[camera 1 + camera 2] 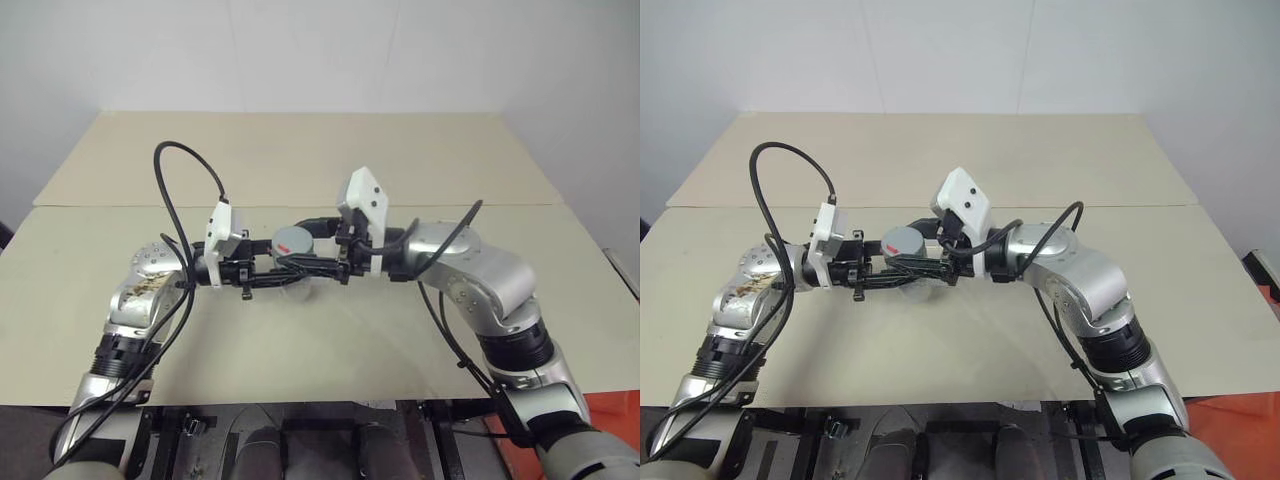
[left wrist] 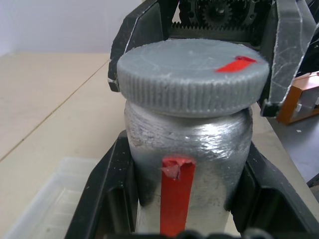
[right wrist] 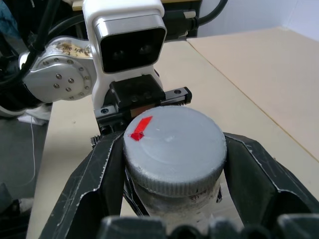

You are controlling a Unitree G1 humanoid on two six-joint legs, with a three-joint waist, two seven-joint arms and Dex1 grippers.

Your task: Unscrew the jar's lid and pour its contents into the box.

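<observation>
Over one beige table [image 1: 300,150], left gripper [image 2: 184,199] clamps one jar [image 2: 199,149]; right gripper [image 3: 172,169] clamps its lid [image 3: 172,149] (one).

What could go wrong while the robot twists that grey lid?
The round grey screw lid sits straight on the small clear jar, but it may jam. The jar is held up in the air; if the left gripper slips, it could fall beside the clear plastic box.

Wide pale beige matte table [image 1: 300,160] with a straight seam running side to side across it, small shallow clear whitish plastic box [image 2: 45,209] resting directly on the near section, near the middle
</observation>
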